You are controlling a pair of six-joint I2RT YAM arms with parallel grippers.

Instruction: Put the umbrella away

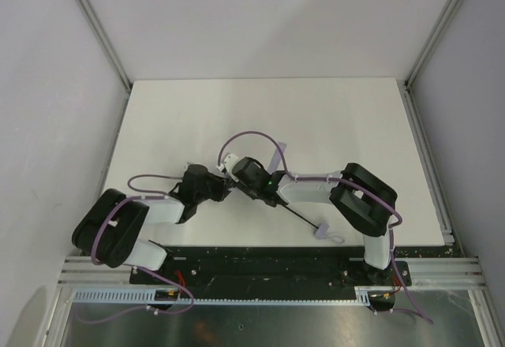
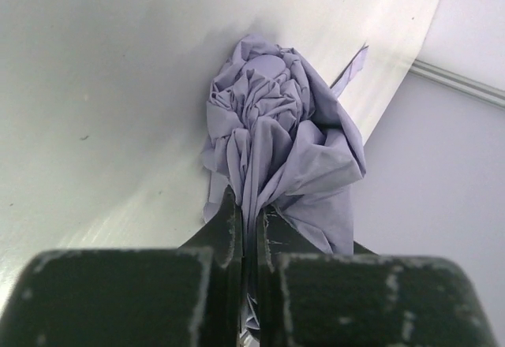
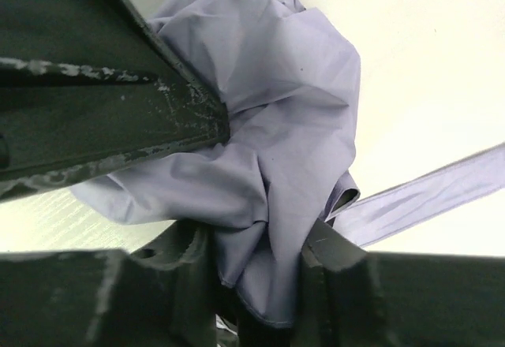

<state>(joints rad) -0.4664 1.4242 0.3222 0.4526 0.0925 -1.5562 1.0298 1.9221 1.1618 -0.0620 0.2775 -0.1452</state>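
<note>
The umbrella's pale lavender canopy [image 2: 276,118] is bunched into a crumpled ball on the white table. My left gripper [image 2: 251,221] is shut on a fold of its fabric. My right gripper [image 3: 252,260] is shut on another bunch of the canopy [image 3: 268,110], with the left finger [image 3: 118,118] crossing just above it. In the top view both grippers meet at mid-table, left [image 1: 223,183] and right [image 1: 241,172], and hide the canopy. The thin black shaft [image 1: 300,214] runs toward the near right to the pale handle with its loop [image 1: 325,233].
The umbrella's closing strap [image 3: 426,197] trails loose to the far right, also seen in the top view [image 1: 275,155]. The white table [image 1: 316,118] is bounded by white walls and metal frame rails [image 1: 426,158]. Purple cables loop over both arms.
</note>
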